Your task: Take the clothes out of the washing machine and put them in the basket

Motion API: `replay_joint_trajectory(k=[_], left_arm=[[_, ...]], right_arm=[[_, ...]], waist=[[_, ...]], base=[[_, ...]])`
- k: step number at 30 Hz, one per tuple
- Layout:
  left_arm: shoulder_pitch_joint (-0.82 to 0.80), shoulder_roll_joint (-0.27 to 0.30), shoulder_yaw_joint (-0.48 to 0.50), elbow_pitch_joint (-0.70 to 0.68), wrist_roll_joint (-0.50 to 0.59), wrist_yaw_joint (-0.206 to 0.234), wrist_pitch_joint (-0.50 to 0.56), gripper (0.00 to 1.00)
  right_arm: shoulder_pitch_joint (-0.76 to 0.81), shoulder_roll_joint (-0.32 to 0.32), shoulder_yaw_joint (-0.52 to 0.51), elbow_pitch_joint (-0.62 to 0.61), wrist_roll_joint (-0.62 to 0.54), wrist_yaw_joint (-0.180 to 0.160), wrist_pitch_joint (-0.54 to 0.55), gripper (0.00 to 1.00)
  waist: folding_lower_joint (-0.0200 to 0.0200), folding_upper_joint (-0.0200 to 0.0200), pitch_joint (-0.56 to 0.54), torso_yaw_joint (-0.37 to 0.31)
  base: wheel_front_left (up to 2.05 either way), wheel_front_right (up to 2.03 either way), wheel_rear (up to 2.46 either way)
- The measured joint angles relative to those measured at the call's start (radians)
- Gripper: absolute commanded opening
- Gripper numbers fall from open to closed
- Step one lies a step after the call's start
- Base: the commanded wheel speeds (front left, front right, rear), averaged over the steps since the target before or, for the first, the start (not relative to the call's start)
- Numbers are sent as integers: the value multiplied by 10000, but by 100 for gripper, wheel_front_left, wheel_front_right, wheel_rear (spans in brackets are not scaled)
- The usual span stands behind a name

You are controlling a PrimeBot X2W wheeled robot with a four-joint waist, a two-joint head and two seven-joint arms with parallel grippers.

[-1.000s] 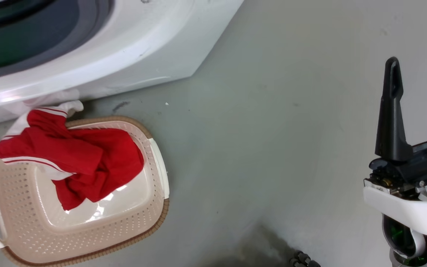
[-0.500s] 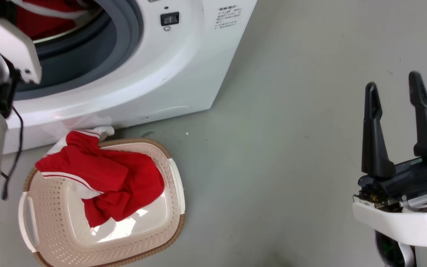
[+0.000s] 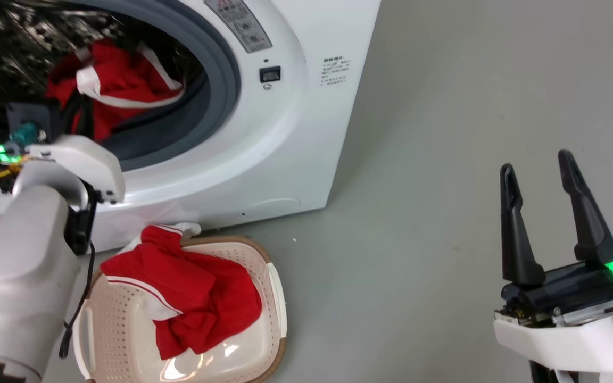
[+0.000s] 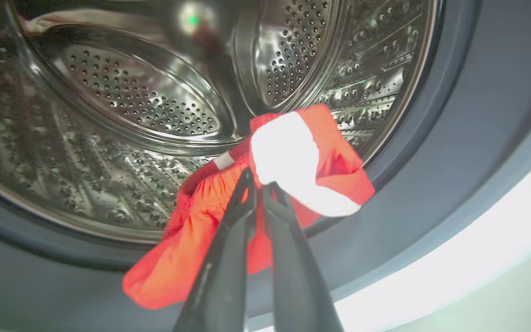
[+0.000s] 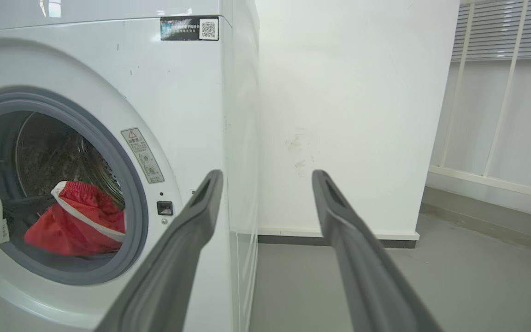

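The left wrist view shows the left gripper (image 4: 258, 177) at the drum (image 4: 132, 101) of the washing machine (image 3: 296, 133), its 2 fingers clenched on a red garment (image 4: 330, 161) that hangs over the grey door ring (image 4: 431, 184). In the head view a second garment (image 3: 189, 298) lies in the basket (image 3: 277, 298), just below the machine. The right gripper (image 3: 536, 161) hovers well apart over the floor (image 3: 445, 239), fingers spread, holding nothing.

Grey floor (image 3: 445, 159); white wall (image 5: 348, 92), slatted panelling (image 5: 500, 27) beside it.
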Motion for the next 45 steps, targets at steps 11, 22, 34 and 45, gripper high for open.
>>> replay_joint_trajectory(k=[11,22,34,45], left_arm=[[2725,-272,585,-2631,17,895,-44,0],[5256,-449,871,-4525,121,1396,-58,0],[6902,-566,575,-5411,104,1580,-38,0],[7221,-746,410,-4406,-104,1327,-27,0]], right_arm=[[761,0,8,372,-257,0,0,100],[1560,0,17,732,-508,0,0,100],[1960,-2,-31,936,-568,0,0,100],[1827,-2,150,934,-606,0,0,100]], waist=[[0,0,-1262,422],[0,0,-2440,656],[1,0,-2953,825],[2,0,-2511,459]], base=[[0,0,0],[0,0,0],[0,0,0],[0,0,0]])
